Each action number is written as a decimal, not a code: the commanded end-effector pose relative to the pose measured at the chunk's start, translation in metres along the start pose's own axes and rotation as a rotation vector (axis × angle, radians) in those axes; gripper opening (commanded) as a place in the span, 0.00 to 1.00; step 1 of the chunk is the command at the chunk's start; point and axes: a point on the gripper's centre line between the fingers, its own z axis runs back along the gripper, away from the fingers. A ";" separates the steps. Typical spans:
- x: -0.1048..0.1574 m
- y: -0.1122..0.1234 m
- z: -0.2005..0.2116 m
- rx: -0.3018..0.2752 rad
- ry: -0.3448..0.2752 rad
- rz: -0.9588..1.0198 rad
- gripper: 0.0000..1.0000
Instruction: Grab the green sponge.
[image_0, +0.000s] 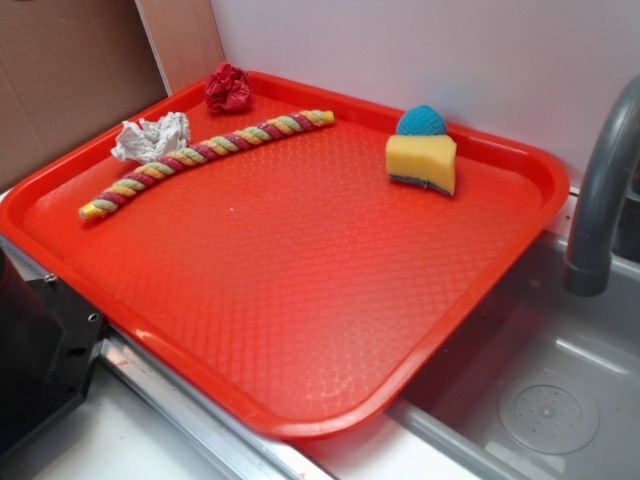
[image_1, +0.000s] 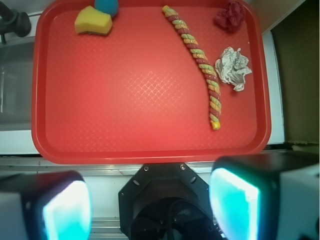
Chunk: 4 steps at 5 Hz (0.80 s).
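Wrist cam looks straight down on the tray (image_1: 150, 145) from its near edge, so the gripper (image_1: 150, 205) hangs high above, fingers (image_1: 67, 210) spread wide with nothing between them. The sponge (image_0: 421, 162) sits in the tray's far corner by the faucet (image_0: 600, 200), touching the blue scrubber (image_0: 421, 121). Its long axis runs along the back rim, grey-green layer facing down. The rope (image_0: 205, 152) lies well apart from it.

Plain white wall (image_0: 420, 50) at back w/ a brown cardboard sheet (image_0: 70, 70) leaning on the left. Grey metal sink basin (image_0: 545, 385) on the right w/ a round drain; curved grey tap (image_0: 605, 190) over it. Light is soft & even.
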 end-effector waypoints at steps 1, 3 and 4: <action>0.000 0.000 0.000 0.000 0.000 0.000 1.00; 0.076 -0.021 -0.088 0.097 -0.082 -0.140 1.00; 0.105 -0.042 -0.117 0.094 -0.132 -0.177 1.00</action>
